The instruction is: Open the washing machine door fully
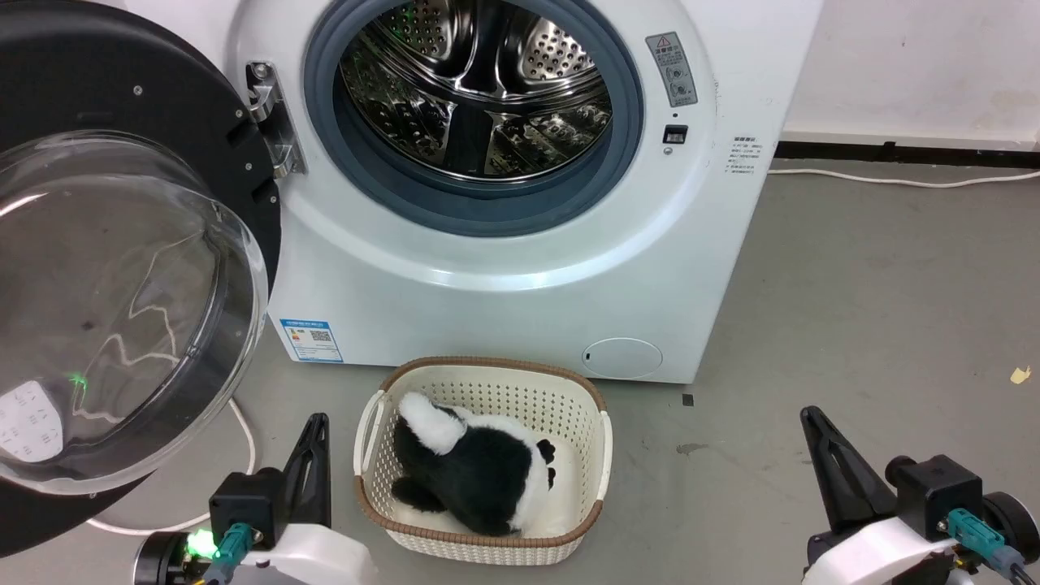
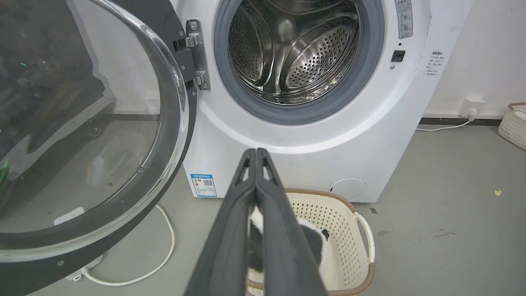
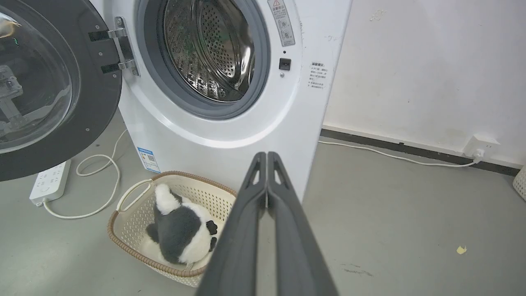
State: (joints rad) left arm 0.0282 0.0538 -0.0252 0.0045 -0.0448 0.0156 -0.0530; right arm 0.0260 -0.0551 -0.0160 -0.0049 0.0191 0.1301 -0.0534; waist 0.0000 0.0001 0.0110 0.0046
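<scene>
Door: the washing machine door (image 1: 122, 284) stands swung wide at the left, its glass bowl bulging outward.
Machine: the washing machine (image 1: 504, 301) shows its steel drum uncovered.
Left: the left gripper (image 2: 256, 153), fingers pressed together, empty, near the basket (image 1: 487, 363).
Right: the right gripper (image 3: 267, 156), likewise clenched, empty.
Floor: a plush toy (image 1: 479, 471) lies in the basket.

Our head cam looks down at the washing machine (image 1: 504, 301) front, close. Left wrist faces it square, right wrist obliquely from our right. All share drum (image 1: 479, 81) and basket (image 1: 487, 362).
</scene>
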